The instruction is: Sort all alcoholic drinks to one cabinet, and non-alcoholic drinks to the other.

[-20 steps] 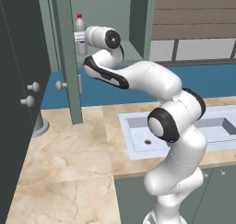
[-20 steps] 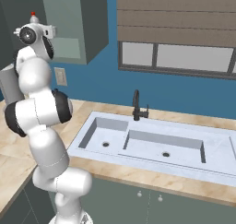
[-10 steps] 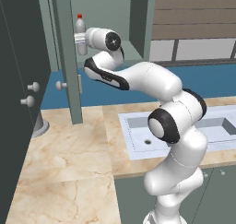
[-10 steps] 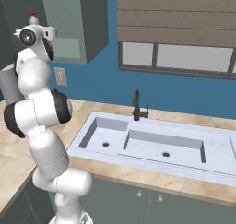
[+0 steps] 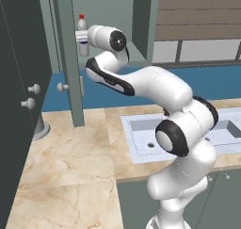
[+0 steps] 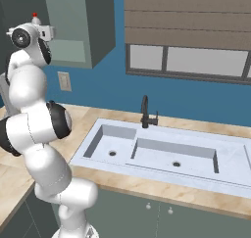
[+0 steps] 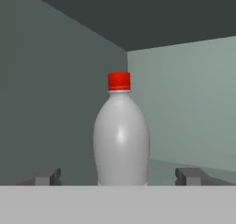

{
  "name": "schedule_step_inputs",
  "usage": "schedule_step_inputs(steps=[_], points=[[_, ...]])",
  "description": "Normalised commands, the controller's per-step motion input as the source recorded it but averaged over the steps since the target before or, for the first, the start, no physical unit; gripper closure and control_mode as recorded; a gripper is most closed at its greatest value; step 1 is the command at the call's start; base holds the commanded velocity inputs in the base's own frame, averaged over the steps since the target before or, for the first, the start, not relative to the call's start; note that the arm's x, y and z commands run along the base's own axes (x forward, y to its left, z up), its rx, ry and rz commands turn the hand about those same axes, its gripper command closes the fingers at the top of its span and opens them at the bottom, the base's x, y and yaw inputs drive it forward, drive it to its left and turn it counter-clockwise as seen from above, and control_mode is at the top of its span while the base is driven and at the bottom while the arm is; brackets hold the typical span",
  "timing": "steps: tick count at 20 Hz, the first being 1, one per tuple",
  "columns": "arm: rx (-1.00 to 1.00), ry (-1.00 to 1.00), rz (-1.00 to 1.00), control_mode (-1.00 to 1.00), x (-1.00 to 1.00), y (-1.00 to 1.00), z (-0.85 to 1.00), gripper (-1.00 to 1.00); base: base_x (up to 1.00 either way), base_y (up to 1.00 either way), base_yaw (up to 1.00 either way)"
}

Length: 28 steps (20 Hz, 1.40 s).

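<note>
The white bottle (image 7: 121, 135) stands upright inside the upper cabinet (image 7: 55, 80), near its front edge, well in front of the back corner where the grey-green side wall meets the paler rear wall. It has a smooth, rounded body that narrows to a short neck under a red cap (image 7: 119, 80), with a soft highlight down its middle. In the left base view the bottle (image 5: 83, 35) shows past the cabinet's front edge, its blue label wrapping the lower body.

The gripper (image 7: 120, 177) is spread wide, with one dark fingertip on either side of the bottle and a clear gap between each tip and the bottle's body; nothing is grasped. The white hand (image 5: 107, 37) reaches into the cabinet at shelf height, just beside the bottle.

Below the cabinet lies a beige marbled counter (image 5: 70, 148), with a pale double sink (image 6: 157, 151) set into it and a black faucet (image 6: 146, 112) at its back. A blue wall (image 6: 108, 85) rises behind the counter, and a window (image 6: 188, 60) with wooden blinds sits above the sink. A dark cabinet door with two round knobs (image 5: 30, 95) stands at the left of the left base view. Grey-green lower cabinets (image 6: 162, 215) run beneath the counter.
</note>
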Motion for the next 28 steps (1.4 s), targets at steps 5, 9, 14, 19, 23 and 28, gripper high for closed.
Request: schedule_step_inputs(steps=[5, 9, 14, 19, 23, 28], points=[[0.0, 0.0, 0.0, -1.0, -0.41, -0.24, 0.35, -1.0, 0.0, 0.0, 0.0], [0.0, 0.01, 0.0, -1.0, -0.59, -0.49, 0.19, -1.0, 0.0, 0.0, 0.0], [0.0, 0.07, 0.0, -1.0, -0.8, -0.57, 0.02, -1.0, 0.0, 0.0, 0.0], [0.0, 0.04, 0.0, -1.0, -0.98, -0.65, 0.0, -1.0, 0.0, 0.0, 0.0], [0.0, 0.06, 0.0, -1.0, -1.0, -0.62, 0.0, -1.0, 0.0, 0.0, 0.0], [0.0, 0.23, 0.0, -1.0, -1.0, -0.25, 0.0, -1.0, 0.0, 0.0, 0.0]])
